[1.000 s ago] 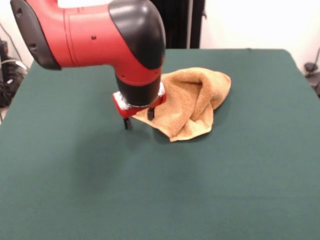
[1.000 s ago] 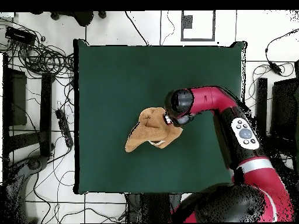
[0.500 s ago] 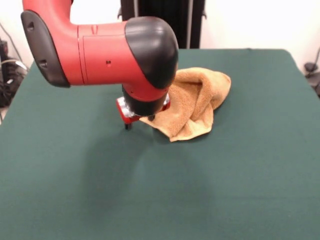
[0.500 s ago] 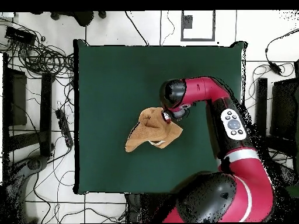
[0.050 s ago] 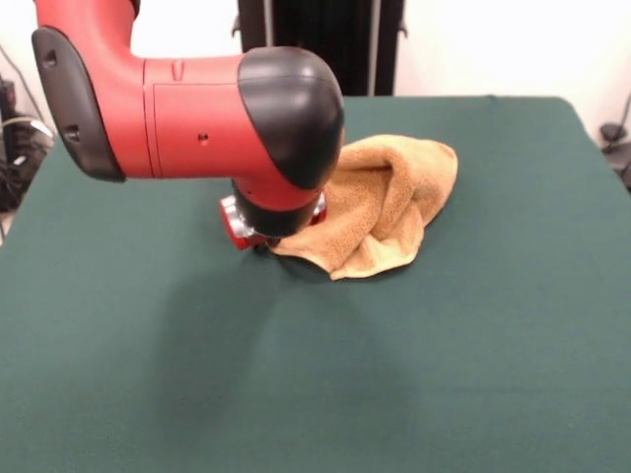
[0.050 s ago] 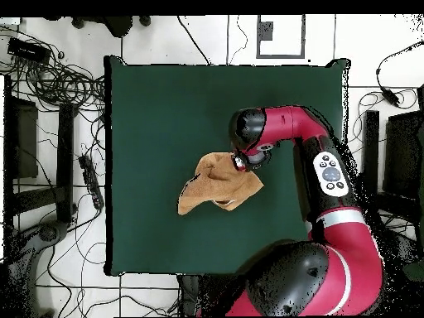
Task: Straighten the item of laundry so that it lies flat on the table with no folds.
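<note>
Low over the table [image 5: 148, 374], the gripper [image 5: 264, 242] sits at the corner of the towel [image 5: 380, 202] that points toward the arm's wrist. It has closed on the cloth.

From the front camera the towel lies a little toward the table's far edge and near the middle of its width, well clear of every edge and corner. It is bunched rather than spread: one thick fold rolls over the top, a deep crease runs down its centre, and a flap doubles under at the side nearest the camera. Seen from overhead, the towel [image 6: 217, 184] forms an irregular wedge with a pointed tail toward one long edge of the table [image 6: 149, 99], and the gripper [image 6: 241, 161] meets it at the opposite corner.

By my judgement the task is at an early stage. Nothing of the cloth lies flat in a single layer yet, and no rectangular outline shows. What remains is nearly all of the work: drawing the held corner outward so the layers peel apart, then opening the remaining folds.
</note>
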